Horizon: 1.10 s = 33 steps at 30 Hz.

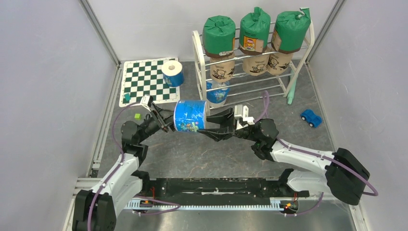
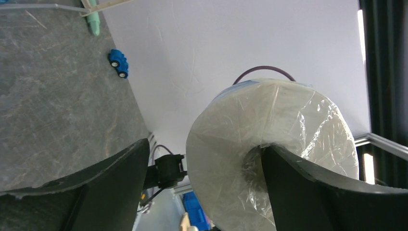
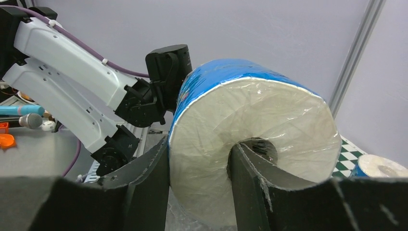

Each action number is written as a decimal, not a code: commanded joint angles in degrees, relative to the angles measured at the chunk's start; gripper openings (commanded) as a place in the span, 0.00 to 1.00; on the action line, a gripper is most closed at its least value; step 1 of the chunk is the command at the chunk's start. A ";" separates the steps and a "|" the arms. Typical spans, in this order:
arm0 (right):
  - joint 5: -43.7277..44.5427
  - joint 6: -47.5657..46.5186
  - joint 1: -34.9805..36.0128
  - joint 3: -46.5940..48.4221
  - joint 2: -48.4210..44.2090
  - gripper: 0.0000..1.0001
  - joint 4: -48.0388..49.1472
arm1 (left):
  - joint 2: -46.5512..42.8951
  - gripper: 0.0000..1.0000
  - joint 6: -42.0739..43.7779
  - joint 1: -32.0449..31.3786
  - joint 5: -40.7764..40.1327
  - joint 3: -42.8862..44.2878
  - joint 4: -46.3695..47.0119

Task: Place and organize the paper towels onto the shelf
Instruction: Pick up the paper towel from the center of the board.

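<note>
A blue-wrapped paper towel roll [image 1: 190, 115] hangs on its side between both grippers, above the grey floor. My right gripper [image 1: 211, 126] is shut on it: in the right wrist view [image 3: 201, 144] one finger sits in the core and the other presses the outer wrap of the roll [image 3: 250, 110]. My left gripper [image 1: 166, 122] stands open at the other end; one finger is in the core of the roll [image 2: 231, 144] and the other is well clear. The shelf [image 1: 197, 53] holds three green rolls [image 1: 254, 30], three tan rolls [image 1: 255, 62] and one blue roll [image 1: 216, 92] lower down.
Another blue-and-white roll [image 1: 172, 73] stands on the checkered mat [image 1: 144, 84] at the back left. A blue toy car [image 1: 311, 117] lies right of the shelf. Small green [image 1: 137, 116] and teal [image 1: 127, 97] cubes sit by the left arm. Grey walls close in on both sides.
</note>
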 commanded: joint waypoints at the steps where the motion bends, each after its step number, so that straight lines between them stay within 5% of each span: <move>1: -3.81 -1.75 -0.46 -0.72 -5.79 0.10 -7.19 | -1.85 0.92 10.81 1.06 -0.13 4.65 -7.59; 9: 11.36 -19.44 -2.08 3.83 -16.63 0.00 -52.53 | -8.79 0.95 47.76 3.12 -10.89 19.06 -55.67; 15: 22.24 -24.52 -2.46 9.40 -18.25 0.00 -73.42 | -9.20 0.95 66.69 3.12 -29.46 28.80 -75.51; 20: 25.93 -28.45 -2.46 19.37 -8.84 0.02 -88.38 | -12.19 0.95 70.88 2.90 -40.17 27.64 -77.61; 33: 25.79 -40.04 -0.55 41.97 19.48 0.08 -108.99 | -16.53 0.95 71.63 2.62 -43.01 21.81 -75.29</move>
